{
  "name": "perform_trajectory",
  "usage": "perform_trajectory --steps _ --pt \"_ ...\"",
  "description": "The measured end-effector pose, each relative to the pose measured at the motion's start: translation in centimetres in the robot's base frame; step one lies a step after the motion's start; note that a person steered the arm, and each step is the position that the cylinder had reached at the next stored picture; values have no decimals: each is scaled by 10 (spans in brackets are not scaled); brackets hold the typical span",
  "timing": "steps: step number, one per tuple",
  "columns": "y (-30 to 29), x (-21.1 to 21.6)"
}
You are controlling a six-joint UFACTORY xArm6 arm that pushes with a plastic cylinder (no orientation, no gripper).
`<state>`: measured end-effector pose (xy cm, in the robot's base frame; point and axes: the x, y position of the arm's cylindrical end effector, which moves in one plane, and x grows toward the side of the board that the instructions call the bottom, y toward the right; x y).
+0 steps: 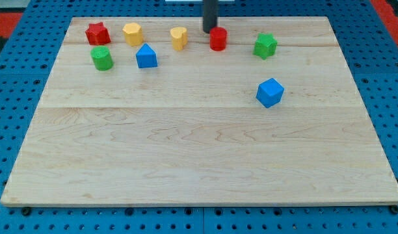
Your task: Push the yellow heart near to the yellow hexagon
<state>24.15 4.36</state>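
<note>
The yellow heart (179, 38) lies near the view's top, left of centre. The yellow hexagon (132, 33) lies a short way to its left, with a gap between them. My tip (210, 31) is at the view's top, just right of the yellow heart and close beside the left of a red cylinder (218, 39). The rod comes down from the top edge.
A red star (97, 33) lies at the top left. A green cylinder (102, 58) and a blue house-shaped block (146, 56) lie below the hexagon. A green star (265, 45) is at the top right. A blue cube (270, 92) lies right of centre. The wooden board (199, 149) ends in blue pegboard.
</note>
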Motion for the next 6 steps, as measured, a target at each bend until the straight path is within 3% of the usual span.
perform_trajectory --steps 1,2,4,5,6 --pt "0 30" --pt "-35 35" --pt "-126 5" --pt "-129 4" --pt "-103 62"
